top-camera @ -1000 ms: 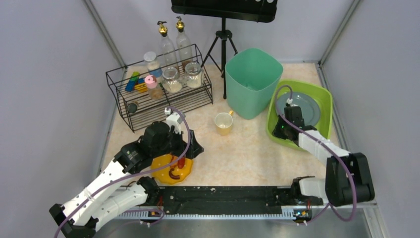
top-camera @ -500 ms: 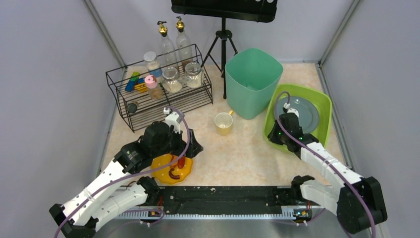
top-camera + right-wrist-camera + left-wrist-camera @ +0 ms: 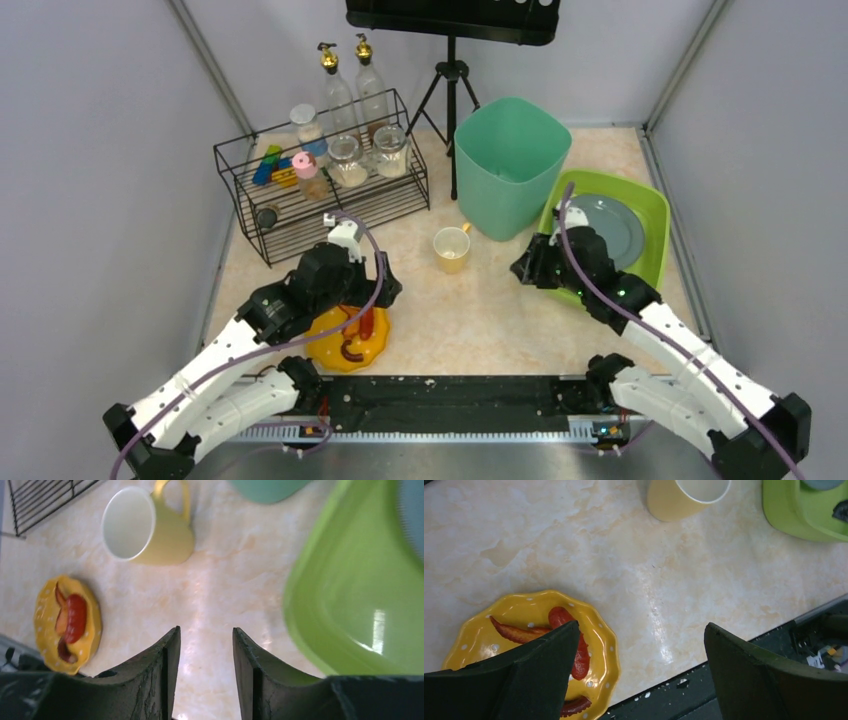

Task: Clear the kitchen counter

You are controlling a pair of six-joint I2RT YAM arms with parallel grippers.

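The left claw (image 3: 641, 630) is gaping wide, empty, over the beige marbled kitchen counter (image 3: 674, 580), with one scalloped yellow plate (image 3: 605, 635) bearing three reddish food pieces (image 3: 581, 660) sitting beneath it. The right claw (image 3: 206, 632) is hovering narrowly parted, one yellow ceramic mug (image 3: 165, 540) standing ahead.

A fixed camera high over the near edge looks steeply down on the whole surface (image 3: 480, 310). Each wrist camera looks down at close range; both take in the yellow mug (image 3: 669, 507) and yellow plate (image 3: 606, 650).
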